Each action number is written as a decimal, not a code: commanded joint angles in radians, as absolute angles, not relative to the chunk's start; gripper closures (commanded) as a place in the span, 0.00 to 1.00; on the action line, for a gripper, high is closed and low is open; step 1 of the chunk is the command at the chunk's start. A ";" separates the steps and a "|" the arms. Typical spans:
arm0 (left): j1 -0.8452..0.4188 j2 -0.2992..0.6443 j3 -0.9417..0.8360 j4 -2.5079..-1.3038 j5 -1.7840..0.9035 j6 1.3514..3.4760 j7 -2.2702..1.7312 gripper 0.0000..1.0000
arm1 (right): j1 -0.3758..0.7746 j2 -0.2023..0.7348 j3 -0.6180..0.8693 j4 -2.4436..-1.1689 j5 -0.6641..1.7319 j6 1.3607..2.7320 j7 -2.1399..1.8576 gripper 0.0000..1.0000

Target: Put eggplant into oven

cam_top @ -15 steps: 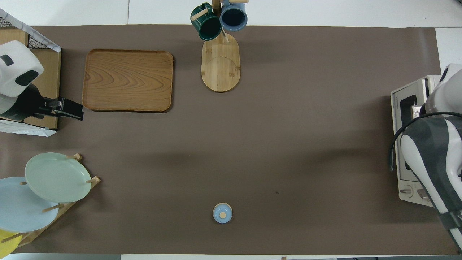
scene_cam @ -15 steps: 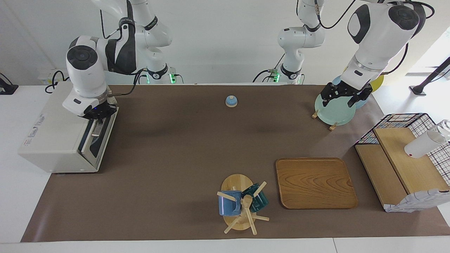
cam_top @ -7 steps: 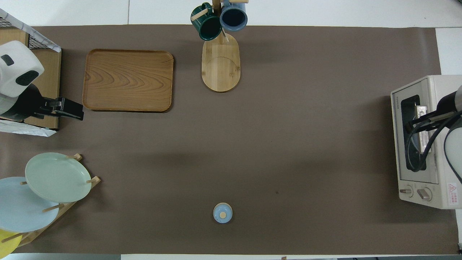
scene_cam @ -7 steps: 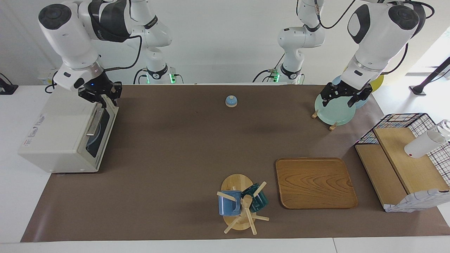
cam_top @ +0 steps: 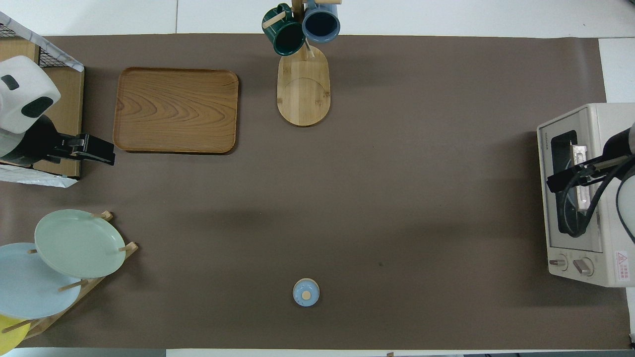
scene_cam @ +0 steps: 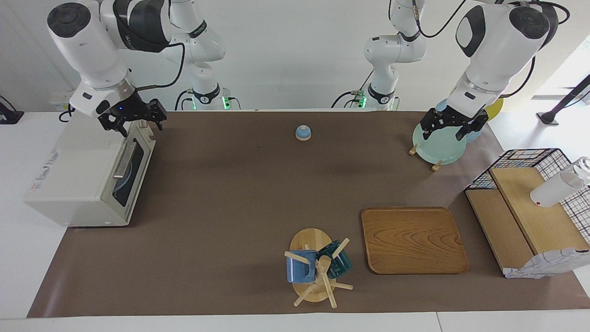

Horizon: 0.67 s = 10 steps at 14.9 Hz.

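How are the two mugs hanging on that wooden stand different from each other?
The blue mug is light blue, while the green mug is dark teal-green. The blue mug hangs toward the right arm's end of the mug stand; the green mug hangs toward the left arm's end. Both hang tilted on wooden pegs and look similar in size.

A brown mat [scene_cam: 239, 198] covers a white table [scene_cam: 27, 258]. A plain white wall [scene_cam: 295, 55] stands at the robots' end; bright daylight enters there.
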<state>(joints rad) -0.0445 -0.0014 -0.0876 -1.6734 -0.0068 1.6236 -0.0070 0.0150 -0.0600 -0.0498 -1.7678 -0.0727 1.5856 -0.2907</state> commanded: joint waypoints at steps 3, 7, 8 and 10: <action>-0.040 -0.026 -0.087 -1.697 0.006 1.637 -0.002 0.00 | 0.009 -0.016 -0.043 -1.688 -0.049 1.563 -0.258 0.00; -0.040 -0.026 -0.087 -1.697 0.006 1.638 -0.002 0.00 | 0.008 0.009 -0.044 -1.671 -0.049 1.536 -0.230 0.00; -0.040 -0.026 -0.087 -1.697 0.008 1.638 -0.002 0.00 | 0.008 0.009 -0.041 -1.660 -0.049 1.534 -0.221 0.00; -0.040 -0.026 -0.087 -1.697 0.006 1.638 -0.002 0.00 | 0.008 0.009 -0.043 -1.648 -0.049 1.532 -0.193 0.00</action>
<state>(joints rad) -0.0445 -0.0014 -0.0876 -1.6734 -0.0068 1.6236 -0.0070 0.0156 -0.0031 -0.0489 -1.6887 -0.0727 1.5648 -0.2239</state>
